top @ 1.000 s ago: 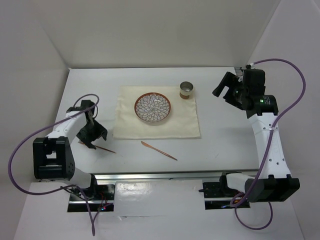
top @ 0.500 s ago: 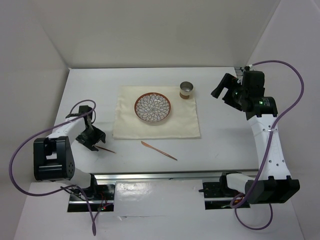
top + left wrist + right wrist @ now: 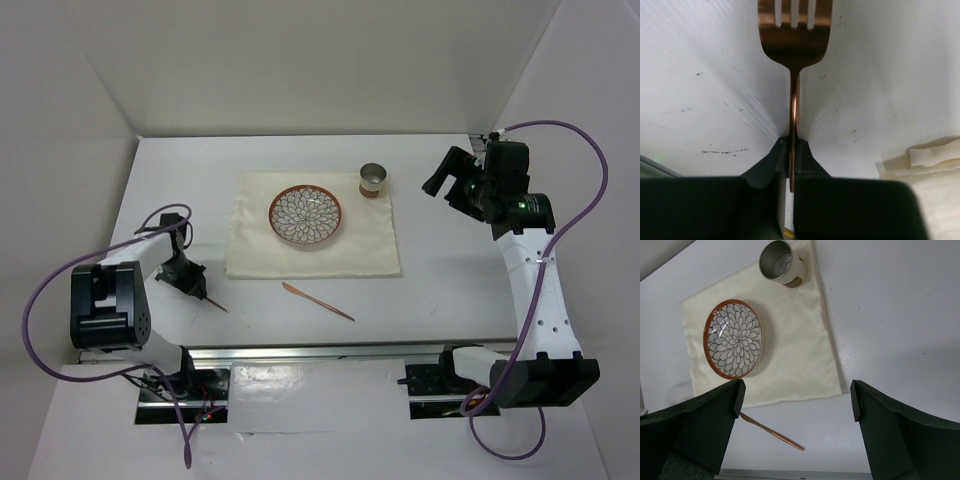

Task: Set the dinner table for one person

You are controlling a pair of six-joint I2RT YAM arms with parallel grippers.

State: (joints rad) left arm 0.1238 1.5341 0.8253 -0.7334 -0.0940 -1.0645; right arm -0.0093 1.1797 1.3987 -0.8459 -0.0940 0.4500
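Note:
My left gripper (image 3: 190,282) (image 3: 792,145) is shut on the thin handle of a copper fork (image 3: 795,45) (image 3: 213,303). The tines point away from the wrist, low over the white dinner table (image 3: 450,270) at its near left. I cannot tell whether the fork touches the table. My right gripper (image 3: 438,176) (image 3: 795,400) hangs open and empty, high over the far right. A cream placemat (image 3: 370,245) (image 3: 800,340) holds a flower-patterned plate (image 3: 304,215) (image 3: 733,338) and a metal cup (image 3: 374,180) (image 3: 780,262).
A slim copper utensil (image 3: 318,301) (image 3: 771,430) lies slantwise on the table just in front of the placemat's near edge. A metal rail (image 3: 330,350) runs along the table's near edge. White walls close in the back and both sides.
My left gripper has gone from open over the fork to shut on its handle, and the wrist has dropped lower and a little nearer. The right arm has barely moved.

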